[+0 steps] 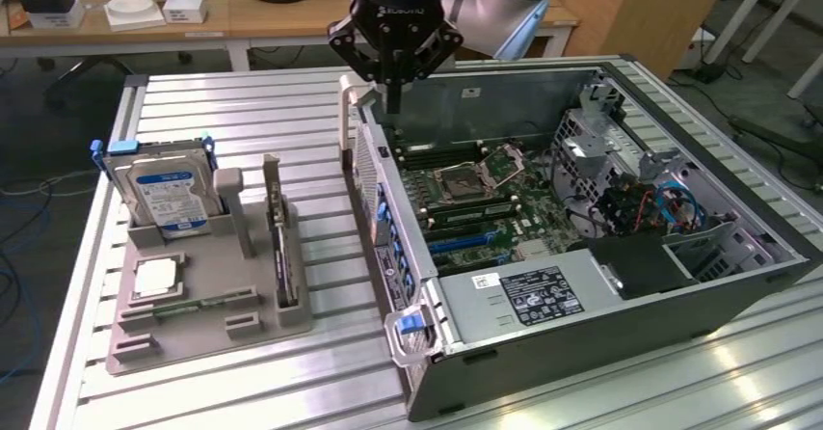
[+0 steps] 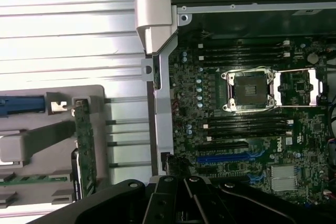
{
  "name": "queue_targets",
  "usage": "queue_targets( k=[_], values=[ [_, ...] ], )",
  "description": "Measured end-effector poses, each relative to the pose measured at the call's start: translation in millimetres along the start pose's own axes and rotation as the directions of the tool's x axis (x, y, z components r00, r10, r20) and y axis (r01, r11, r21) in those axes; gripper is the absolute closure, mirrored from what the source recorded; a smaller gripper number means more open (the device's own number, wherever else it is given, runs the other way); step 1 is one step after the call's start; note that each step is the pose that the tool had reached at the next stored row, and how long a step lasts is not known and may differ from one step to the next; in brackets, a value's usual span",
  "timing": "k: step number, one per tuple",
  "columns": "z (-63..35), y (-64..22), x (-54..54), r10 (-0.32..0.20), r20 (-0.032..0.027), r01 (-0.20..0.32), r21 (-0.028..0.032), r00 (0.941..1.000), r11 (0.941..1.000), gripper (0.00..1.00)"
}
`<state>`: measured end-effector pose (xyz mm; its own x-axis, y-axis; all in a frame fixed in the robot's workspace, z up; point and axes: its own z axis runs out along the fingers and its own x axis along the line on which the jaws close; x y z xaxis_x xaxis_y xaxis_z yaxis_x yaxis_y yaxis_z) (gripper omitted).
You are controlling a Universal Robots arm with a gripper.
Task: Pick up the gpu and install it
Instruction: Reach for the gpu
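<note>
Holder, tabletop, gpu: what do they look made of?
Holder: matte grey plastic, likely printed; dull, uniform, no glare. Tabletop: bare aluminium profile by the look; ribbed, silvery, bright sheen. gpu: circuit board, dark, standing on edge in the holder; finish hard to judge.

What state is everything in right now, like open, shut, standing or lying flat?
computer case, lying on its side, open.
gripper, shut, holding nothing, above the computer case's rim.
gpu, standing on edge in the grey holder, untouched.
hard drive, upright in the same holder.
processor socket, frame swung open.
blue card slot, empty.
</note>
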<state>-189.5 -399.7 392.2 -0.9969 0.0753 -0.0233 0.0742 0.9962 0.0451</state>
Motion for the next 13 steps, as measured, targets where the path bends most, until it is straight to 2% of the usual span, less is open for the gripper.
queue_targets(
  k=[13],
  values=[
    [-0.1,-1.3,10.8,0.000,0.0000,0.000,0.0000,1.0000,1.0000,0.90]
  ],
)
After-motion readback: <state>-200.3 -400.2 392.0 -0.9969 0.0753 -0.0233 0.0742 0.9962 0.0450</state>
